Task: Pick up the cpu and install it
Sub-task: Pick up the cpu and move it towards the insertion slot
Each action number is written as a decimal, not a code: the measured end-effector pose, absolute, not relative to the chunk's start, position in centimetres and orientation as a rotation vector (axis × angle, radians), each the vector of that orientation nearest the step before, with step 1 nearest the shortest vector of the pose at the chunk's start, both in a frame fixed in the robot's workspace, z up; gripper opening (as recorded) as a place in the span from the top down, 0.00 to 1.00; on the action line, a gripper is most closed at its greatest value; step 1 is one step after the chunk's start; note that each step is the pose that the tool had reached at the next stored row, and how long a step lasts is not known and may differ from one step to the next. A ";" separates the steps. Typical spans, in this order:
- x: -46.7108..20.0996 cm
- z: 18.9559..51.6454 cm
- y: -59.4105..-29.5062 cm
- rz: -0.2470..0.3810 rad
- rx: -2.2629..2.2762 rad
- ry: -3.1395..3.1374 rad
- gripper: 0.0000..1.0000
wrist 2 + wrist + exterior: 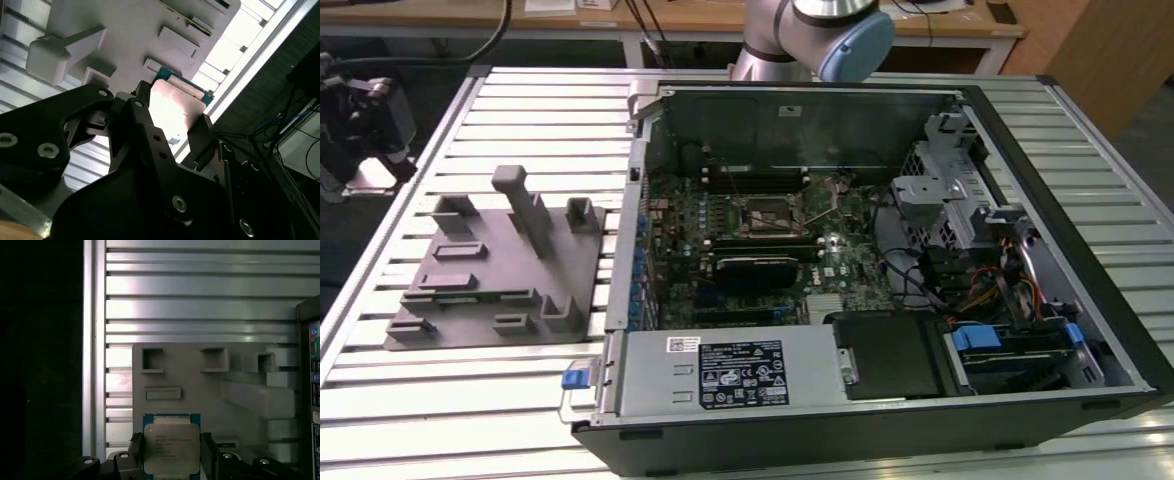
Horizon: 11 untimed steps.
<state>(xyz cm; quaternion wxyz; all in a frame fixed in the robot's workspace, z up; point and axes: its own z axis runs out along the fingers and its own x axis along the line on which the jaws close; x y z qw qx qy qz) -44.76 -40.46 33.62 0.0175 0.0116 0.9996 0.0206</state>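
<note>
The cpu (pixel 171 446) is a thin square chip with a pale metal top and a green edge, and my gripper (pixel 171 454) is shut on it with a black finger on each side. In the second wrist view the cpu (pixel 176 105) shines between the same fingers (pixel 146 125), held up in the air. Below it lies the grey plastic fixture (pixel 200 385), with its blocks and recesses (pixel 125 30). In the exterior view the fixture (pixel 494 270) sits at the exterior view's left. The dark square socket (pixel 767 212) sits on the motherboard inside the case.
An open computer case (pixel 1067 200) takes up the exterior view's right, with cables, drive bays and a grey power supply (pixel 720 375) along its near side. The slatted aluminium table (pixel 480 400) carries everything. The arm's body (pixel 807 35) rises behind the case.
</note>
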 end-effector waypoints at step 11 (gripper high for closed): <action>-44.8 37.4 -40.4 0.064 0.036 3.099 0.46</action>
